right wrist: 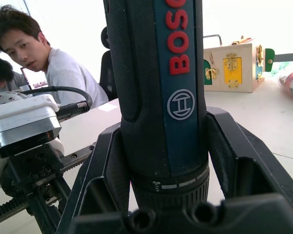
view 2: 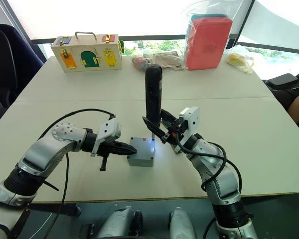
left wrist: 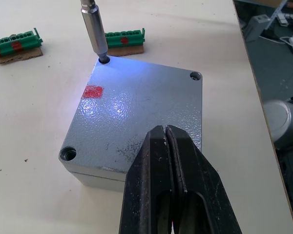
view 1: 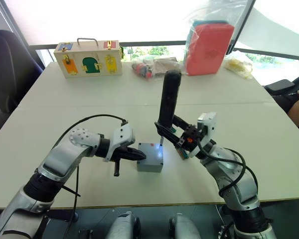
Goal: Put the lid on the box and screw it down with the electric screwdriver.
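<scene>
Grey lid (view 1: 151, 153) caps the box (view 1: 149, 165) mid-bench (view 1: 269, 149); the left pincer (view 1: 138, 155), reaching level from the left, presses closed on its edge. The right pincer (view 1: 170, 133) grips the upright electric screwdriver (view 1: 168, 104).

Left wrist view: its bit sits in a corner hole beside a red mark (left wrist: 93, 91), with green terminal blocks (left wrist: 124, 38) beyond.

Right wrist view: people sit behind.

Silver arms, black cables, white wrists
</scene>
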Motion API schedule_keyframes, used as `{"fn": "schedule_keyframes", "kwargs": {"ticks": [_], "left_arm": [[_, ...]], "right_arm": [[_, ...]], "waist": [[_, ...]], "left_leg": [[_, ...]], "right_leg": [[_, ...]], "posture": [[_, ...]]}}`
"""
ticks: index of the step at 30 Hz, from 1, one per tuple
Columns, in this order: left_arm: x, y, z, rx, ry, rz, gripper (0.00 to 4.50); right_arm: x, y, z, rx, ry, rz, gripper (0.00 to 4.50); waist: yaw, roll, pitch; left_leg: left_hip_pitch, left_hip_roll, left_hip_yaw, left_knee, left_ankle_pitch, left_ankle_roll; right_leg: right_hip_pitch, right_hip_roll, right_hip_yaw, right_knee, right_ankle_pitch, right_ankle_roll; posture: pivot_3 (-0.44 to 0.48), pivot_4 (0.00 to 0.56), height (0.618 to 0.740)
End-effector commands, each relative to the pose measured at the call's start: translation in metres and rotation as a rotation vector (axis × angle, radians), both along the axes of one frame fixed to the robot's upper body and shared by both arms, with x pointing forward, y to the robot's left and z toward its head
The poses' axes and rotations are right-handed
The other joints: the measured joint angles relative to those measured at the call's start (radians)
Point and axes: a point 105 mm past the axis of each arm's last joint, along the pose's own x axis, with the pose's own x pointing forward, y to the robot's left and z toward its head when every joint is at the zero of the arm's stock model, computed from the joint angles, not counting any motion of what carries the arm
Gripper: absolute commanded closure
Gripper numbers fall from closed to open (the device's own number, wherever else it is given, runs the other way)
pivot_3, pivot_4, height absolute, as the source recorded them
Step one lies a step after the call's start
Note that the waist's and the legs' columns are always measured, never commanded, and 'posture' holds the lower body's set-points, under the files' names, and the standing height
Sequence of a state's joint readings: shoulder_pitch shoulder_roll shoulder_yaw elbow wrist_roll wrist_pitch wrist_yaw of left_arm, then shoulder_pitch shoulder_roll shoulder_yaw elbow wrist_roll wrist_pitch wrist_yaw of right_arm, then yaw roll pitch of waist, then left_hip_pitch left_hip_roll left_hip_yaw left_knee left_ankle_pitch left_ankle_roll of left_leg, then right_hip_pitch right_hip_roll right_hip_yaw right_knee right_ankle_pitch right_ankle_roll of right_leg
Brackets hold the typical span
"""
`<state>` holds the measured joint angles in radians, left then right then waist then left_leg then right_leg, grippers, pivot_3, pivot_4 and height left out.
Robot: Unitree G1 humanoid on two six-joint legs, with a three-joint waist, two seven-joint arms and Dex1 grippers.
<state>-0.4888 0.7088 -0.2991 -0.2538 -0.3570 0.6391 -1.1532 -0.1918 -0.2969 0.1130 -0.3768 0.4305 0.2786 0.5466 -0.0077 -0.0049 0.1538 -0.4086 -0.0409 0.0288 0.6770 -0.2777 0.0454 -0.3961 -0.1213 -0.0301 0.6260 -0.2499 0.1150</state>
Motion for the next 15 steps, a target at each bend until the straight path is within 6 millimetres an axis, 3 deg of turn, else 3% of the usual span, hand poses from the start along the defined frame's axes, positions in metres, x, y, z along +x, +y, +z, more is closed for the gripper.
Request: {"fn": "schedule_keyframes", "kwargs": {"ticks": [1, 5, 11, 15], "left_arm": [[0.0, 0.002, -0.007, 0.033, 0.011, 0.006, 4.5], [0.002, 0.001, -0.009, 0.032, 0.012, 0.013, 4.5], [0.008, -0.002, -0.011, -0.009, 0.024, 0.055, 4.5], [0.018, -0.001, 0.016, -0.179, 0.048, 0.139, 4.5]], "right_arm": [[0.004, -0.007, -0.033, -0.068, 0.123, -0.032, 2.66], [0.007, -0.01, -0.009, -0.045, 0.057, -0.041, 2.66], [0.002, -0.016, 0.076, 0.047, -0.101, 0.002, 2.66], [0.001, -0.026, 0.134, 0.174, -0.117, 0.021, 2.66]], "waist": [[0.0, 0.0, 0.0], [0.0, 0.0, 0.0], [0.006, 0.003, 0.002], [0.013, 0.006, 0.006]], "left_leg": [[0.0, 0.0, 0.0, 0.0, 0.0, 0.0], [0.0, 0.0, 0.0, -0.001, 0.0, 0.0], [-0.001, 0.0, 0.0, -0.003, 0.0, 0.0], [-0.003, 0.0, 0.0, -0.005, 0.0, 0.0]], "right_leg": [[0.0, 0.0, 0.0, 0.0, 0.0, 0.0], [0.0, -0.001, 0.0, -0.001, 0.0, 0.0], [-0.001, -0.002, 0.0, -0.004, 0.0, 0.0], [-0.004, -0.003, 0.0, -0.004, 0.001, 0.0]], "posture": [[0.0, 0.15, 0.74], [0.0, 0.15, 0.74], [0.0, 0.15, 0.74], [0.0, 0.15, 0.74]]}}
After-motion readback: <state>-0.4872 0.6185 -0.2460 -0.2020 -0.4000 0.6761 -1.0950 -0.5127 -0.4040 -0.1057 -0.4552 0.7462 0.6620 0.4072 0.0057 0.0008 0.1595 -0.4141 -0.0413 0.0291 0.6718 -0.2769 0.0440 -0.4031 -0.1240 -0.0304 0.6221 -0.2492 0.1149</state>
